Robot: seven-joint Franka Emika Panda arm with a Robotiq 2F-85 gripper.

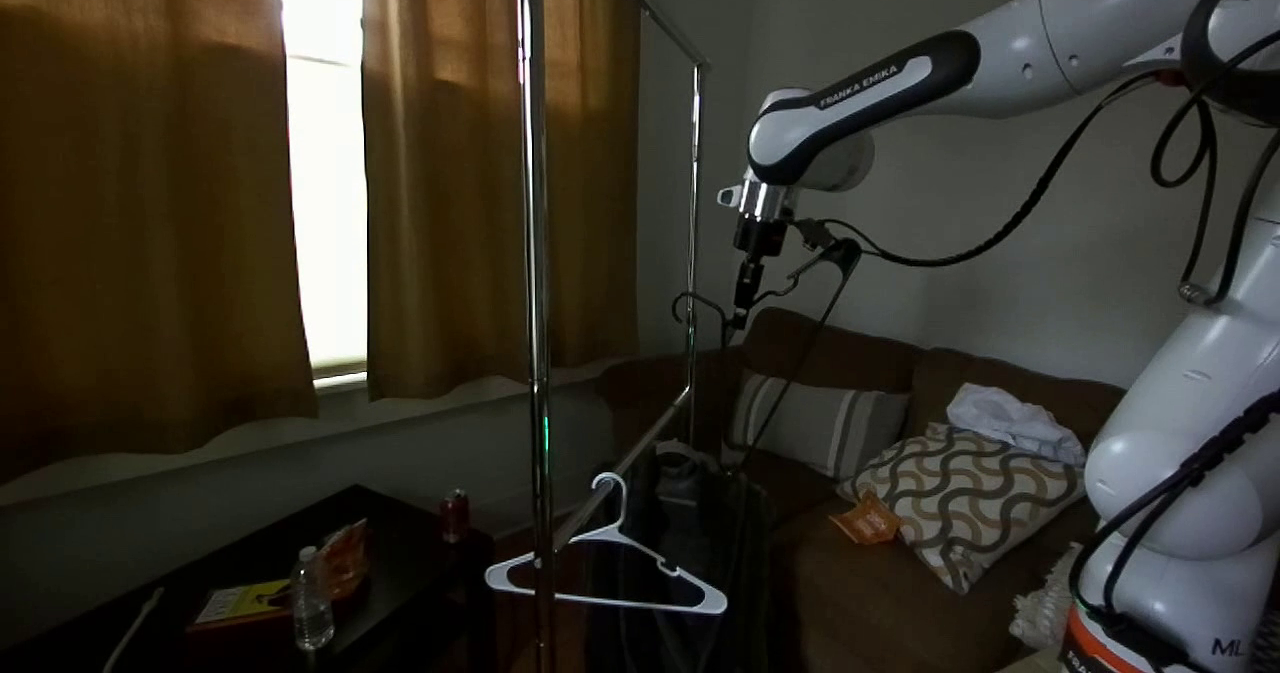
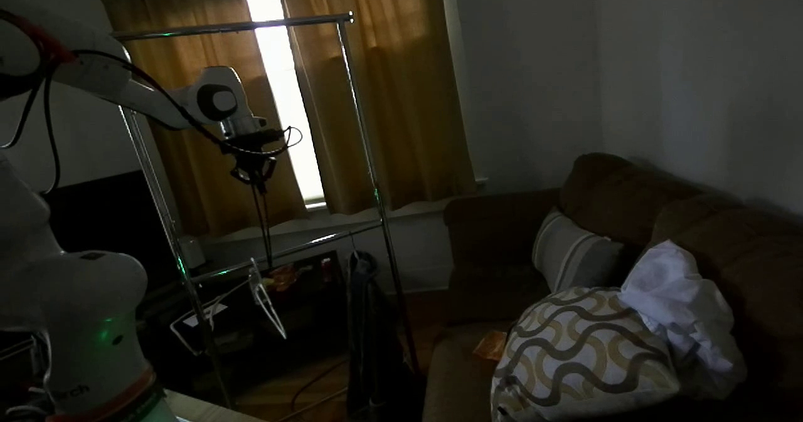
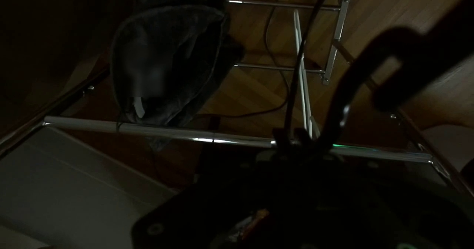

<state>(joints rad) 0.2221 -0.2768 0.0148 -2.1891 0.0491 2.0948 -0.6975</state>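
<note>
My gripper [image 1: 740,319] is shut on a black hanger [image 1: 845,253], held in the air above the rack's lower rail [image 1: 650,440]. The hanger's hook [image 1: 700,299] sticks out to one side of the fingers, and a long thin bar slants down on the other. In an exterior view the hanger [image 2: 261,221] appears nearly edge-on below the gripper [image 2: 259,189]. The wrist view is very dark; part of the black hanger [image 3: 344,97] curves up beside the fingertips there. A white hanger [image 1: 640,604] hangs on the lower rail, and a dark garment [image 3: 166,56] hangs farther along it.
Chrome uprights [image 1: 537,253] and a top rail [image 2: 219,29] frame the arm's reach. A dark low table bears a bottle [image 1: 312,608], a red can [image 1: 455,516] and an orange bag. Brown sofa [image 2: 452,372] with pillows stands beside the rack; curtains [image 1: 450,203] hang behind.
</note>
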